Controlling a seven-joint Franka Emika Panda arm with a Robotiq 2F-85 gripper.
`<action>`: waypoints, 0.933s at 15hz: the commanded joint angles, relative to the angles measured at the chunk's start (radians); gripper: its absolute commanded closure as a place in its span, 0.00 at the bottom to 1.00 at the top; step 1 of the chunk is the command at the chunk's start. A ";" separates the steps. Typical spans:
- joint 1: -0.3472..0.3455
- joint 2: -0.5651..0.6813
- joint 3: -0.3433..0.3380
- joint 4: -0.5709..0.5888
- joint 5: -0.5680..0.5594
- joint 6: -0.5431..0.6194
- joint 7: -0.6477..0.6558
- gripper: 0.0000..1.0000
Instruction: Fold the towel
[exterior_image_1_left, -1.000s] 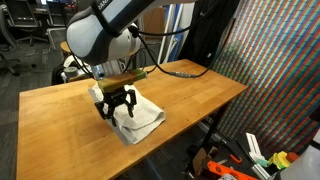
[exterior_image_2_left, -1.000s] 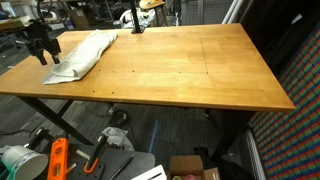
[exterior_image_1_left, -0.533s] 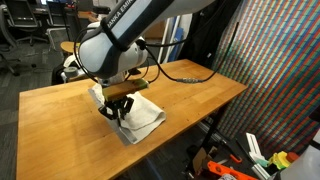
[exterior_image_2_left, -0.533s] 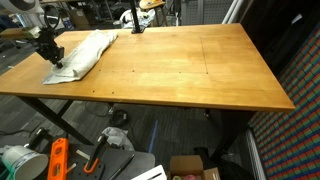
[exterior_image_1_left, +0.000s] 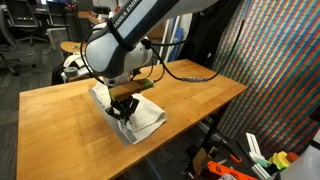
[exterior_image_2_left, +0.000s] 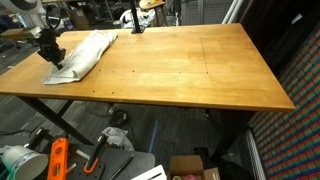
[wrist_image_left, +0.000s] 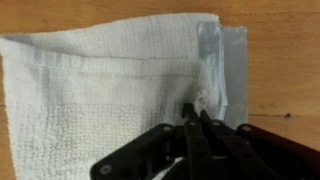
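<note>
The arm (exterior_image_1_left: 118, 45) bends down steeply, its end effector (exterior_image_1_left: 122, 110) pointing straight down, fingers (wrist_image_left: 188, 135) pinched together on the towel (wrist_image_left: 90, 90).

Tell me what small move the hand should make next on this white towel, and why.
Probably raise the pinched edge slightly off the surface. In the wrist view the hand looks closed on a bunched bit of the white terry-cloth towel, which lies mostly flat on the wooden table. Lifting first should let the edge carry over without dragging.
</note>
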 joint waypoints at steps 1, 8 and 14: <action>-0.001 -0.058 0.008 -0.050 0.017 -0.057 -0.021 0.97; 0.001 -0.099 0.035 -0.087 0.048 -0.070 -0.006 0.71; -0.014 -0.132 0.030 -0.076 0.062 -0.070 -0.019 0.30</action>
